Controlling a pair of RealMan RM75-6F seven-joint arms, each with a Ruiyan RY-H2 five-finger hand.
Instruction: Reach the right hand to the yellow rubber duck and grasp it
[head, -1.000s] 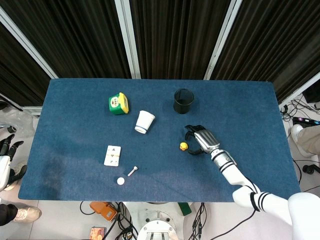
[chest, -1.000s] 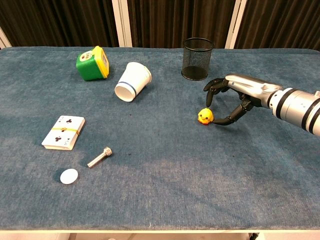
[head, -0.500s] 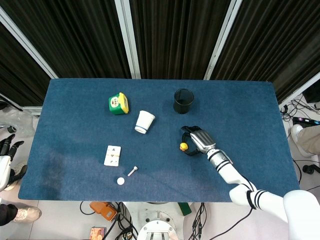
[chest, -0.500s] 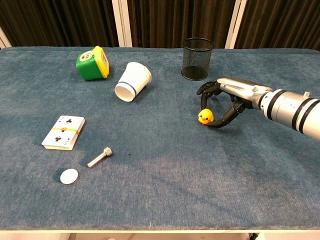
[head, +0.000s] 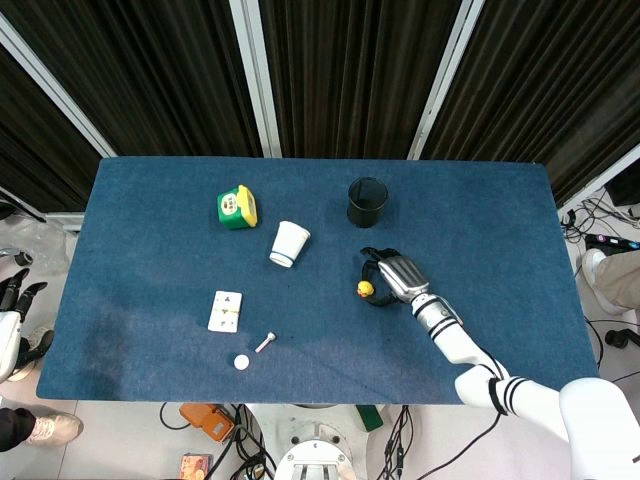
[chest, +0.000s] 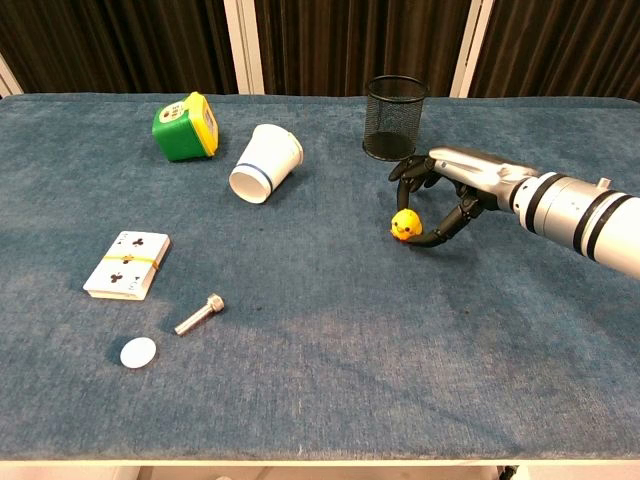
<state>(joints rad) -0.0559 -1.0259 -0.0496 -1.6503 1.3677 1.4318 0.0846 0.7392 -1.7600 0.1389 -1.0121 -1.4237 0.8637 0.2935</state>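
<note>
1. Yellow rubber duck (chest: 404, 225): small, rounded, bright yellow with an orange patch on its near-left side. It looks like the beak, but it's too small to confirm.
2. Orientation: if that patch is the beak, the duck faces near-left in the chest view. It is nearly round, so I can't tell a long axis. It seems to sit upright on the blue bench (chest: 330, 340).
3. Duck location: right of bench centre, in front of the black mesh cup (chest: 396, 118) and well apart from it. In the head view the duck (head: 366, 289) sits just left of the right robot hand.
4. Right robot hand (chest: 441, 196): comes in from the right, with dark fingers (chest: 411, 171) curved over the far side of the duck and the thumb hooked round the near-right side. The fingers are apart and cup the duck. Contact looks likely at the far side, but a firm grip can't be confirmed; I read it as not clamped yet.
5. Left robot hand (head: 17, 290): only visible at the far left edge of the head view, off the bench. Dark fingers are showing; I can't tell if they are apart or together.
6. Other items:
   - green-yellow box (chest: 184, 126), far left
   - white paper cup (chest: 266, 163) on its side, mouth facing far-right
   - card deck (chest: 127, 265), near left
   - bolt (chest: 199, 314) to the right of the deck and nearer
   - white disc (chest: 138, 352), nearest
</note>
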